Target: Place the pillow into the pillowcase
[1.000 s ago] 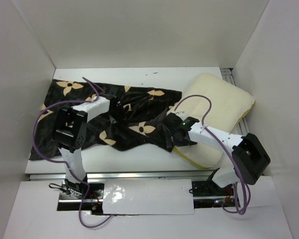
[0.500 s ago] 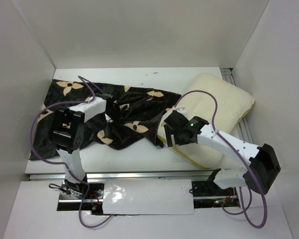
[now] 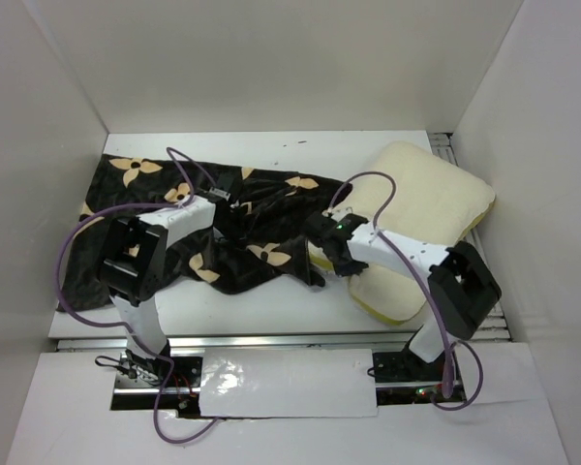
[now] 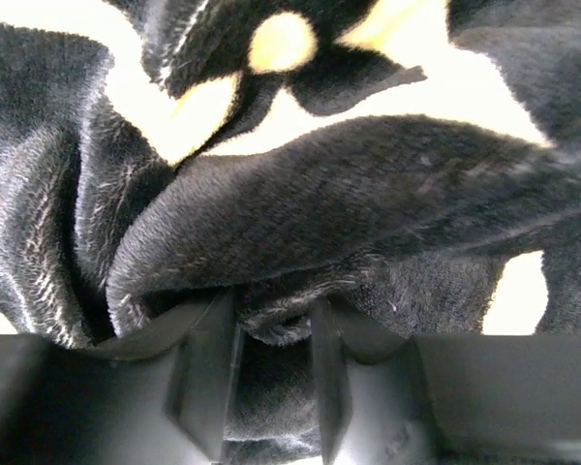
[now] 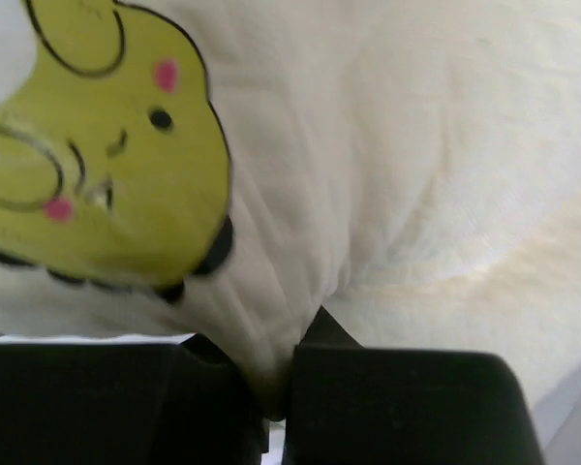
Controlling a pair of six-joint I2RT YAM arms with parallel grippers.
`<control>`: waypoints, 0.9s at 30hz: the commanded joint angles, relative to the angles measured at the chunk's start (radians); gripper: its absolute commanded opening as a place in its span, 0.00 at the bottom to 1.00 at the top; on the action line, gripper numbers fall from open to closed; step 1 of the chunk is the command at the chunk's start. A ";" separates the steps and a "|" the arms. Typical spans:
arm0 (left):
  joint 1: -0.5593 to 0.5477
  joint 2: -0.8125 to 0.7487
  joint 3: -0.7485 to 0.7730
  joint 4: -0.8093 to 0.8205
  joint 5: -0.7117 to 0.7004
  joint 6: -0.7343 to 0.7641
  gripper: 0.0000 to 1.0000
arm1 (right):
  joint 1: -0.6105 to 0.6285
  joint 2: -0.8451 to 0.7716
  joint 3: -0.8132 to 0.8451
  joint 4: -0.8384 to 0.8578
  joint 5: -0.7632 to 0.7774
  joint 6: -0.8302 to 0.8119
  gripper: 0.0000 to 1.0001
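We see the pillow lying on the right of the tabletop, a pinch of its cream cover nipped tight in our right tool. The pillowcase lies crumpled just left, touching it. Our left tool, partly closed, clamps a plush fold.

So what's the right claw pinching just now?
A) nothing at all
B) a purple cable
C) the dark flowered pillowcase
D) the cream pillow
D: in the right wrist view a fold of the cream pillow is squeezed inside the shut right claw, while the dark pillowcase is gripped by the left claw.
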 commanded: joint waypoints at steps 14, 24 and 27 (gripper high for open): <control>-0.241 -0.129 -0.060 -0.059 -0.056 -0.110 0.00 | -0.096 -0.274 0.404 -0.014 -0.214 -0.251 0.00; -0.316 -0.201 -0.025 -0.157 -0.074 -0.168 0.00 | -0.108 -0.218 0.194 0.198 -0.616 -0.378 0.00; -0.303 -0.152 0.062 -0.232 -0.167 -0.201 0.19 | -0.162 -0.218 0.157 0.198 -0.586 -0.387 0.00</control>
